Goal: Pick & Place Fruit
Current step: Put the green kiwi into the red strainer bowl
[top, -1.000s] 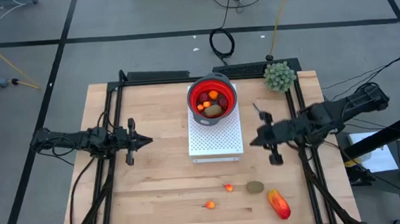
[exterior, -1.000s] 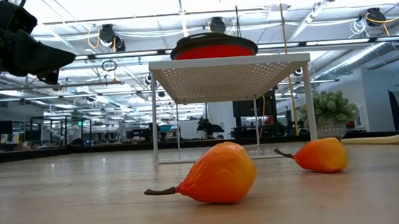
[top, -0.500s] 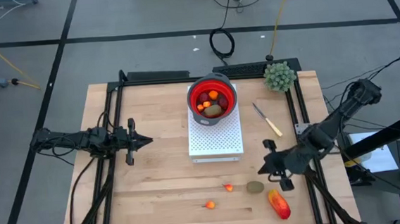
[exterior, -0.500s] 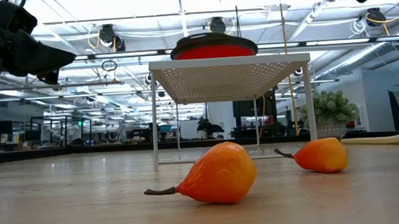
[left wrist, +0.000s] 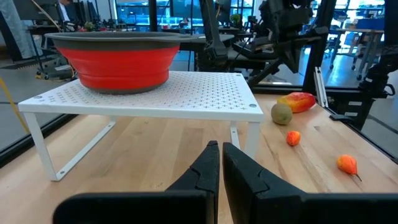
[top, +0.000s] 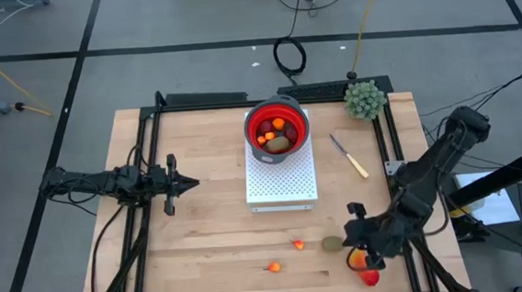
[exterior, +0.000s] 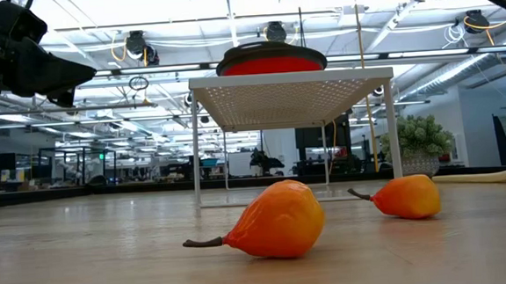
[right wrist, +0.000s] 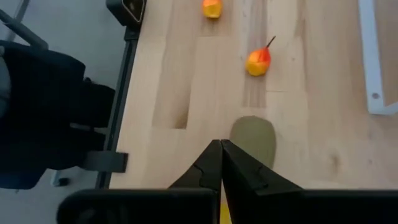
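High view: red-orange oblong fruit [top: 369,276] half-hidden

Both arms are matte black, built of slim jointed links with thin black cables running along them. The left gripper [top: 182,182] and right gripper [top: 352,237] each end in two tapered black fingers [left wrist: 208,169] on a broad black bar.

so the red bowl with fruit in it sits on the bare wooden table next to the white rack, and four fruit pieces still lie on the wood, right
Not quite. The red collapsible bowl sits on top of the white perforated metal rack, not on the bare wooden table; the high view and the left wrist view both show this. The rest holds: four loose fruit pieces lie on the wood.
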Available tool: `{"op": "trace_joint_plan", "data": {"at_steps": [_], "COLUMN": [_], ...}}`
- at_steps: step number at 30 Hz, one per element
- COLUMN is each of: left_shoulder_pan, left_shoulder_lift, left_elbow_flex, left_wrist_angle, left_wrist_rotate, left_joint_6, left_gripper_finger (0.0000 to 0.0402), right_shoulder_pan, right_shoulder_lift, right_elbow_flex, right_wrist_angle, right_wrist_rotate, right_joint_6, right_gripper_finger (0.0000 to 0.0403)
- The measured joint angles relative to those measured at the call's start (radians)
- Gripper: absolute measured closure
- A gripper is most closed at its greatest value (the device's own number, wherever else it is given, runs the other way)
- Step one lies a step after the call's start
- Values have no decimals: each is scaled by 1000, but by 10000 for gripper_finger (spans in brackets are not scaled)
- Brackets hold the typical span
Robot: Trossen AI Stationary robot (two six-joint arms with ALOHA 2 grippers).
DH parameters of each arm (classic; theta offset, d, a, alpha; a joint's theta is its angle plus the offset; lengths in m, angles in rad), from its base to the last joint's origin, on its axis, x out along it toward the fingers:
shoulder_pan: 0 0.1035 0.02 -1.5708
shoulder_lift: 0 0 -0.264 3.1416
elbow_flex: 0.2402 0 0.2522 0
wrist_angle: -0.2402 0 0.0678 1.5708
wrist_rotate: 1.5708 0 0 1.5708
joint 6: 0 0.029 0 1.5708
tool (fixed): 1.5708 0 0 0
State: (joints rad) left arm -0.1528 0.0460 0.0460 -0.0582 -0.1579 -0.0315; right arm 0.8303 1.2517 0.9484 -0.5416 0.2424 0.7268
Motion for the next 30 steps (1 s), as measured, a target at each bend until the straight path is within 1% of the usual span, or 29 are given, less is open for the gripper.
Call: {"op": "trace_joint_plan", "data": {"at_steps": [4,8,16,21,25,30], "left_shoulder_pan": [0,0,0,0,0,0], "left_shoulder_lift": [0,0,0,0,0,0], "left_elbow_flex": [0,0,0,0,0,0], "left_wrist_angle": [0,0,0,0,0,0], "left_wrist_rotate": [0,0,-1,-1,-1,-1], "left_joint_6": [0,0,0,0,0,1], "left_gripper_finger": [382,382,382,382,382,382], "right_shoulder_pan": [5,4,9,10,7,7], "right_shoulder_lift": [65,140,267,289,289,289], "right_elbow_flex": [44,114,231,247,247,243], "right_wrist_angle": [-1,-34,-132,-166,-183,-189], "right_wrist_rotate": [14,17,-11,-11,-11,-11], "right_joint_6": [2,-27,-20,24,27,21], "right_gripper_finger": [403,403,403,403,402,379]}}
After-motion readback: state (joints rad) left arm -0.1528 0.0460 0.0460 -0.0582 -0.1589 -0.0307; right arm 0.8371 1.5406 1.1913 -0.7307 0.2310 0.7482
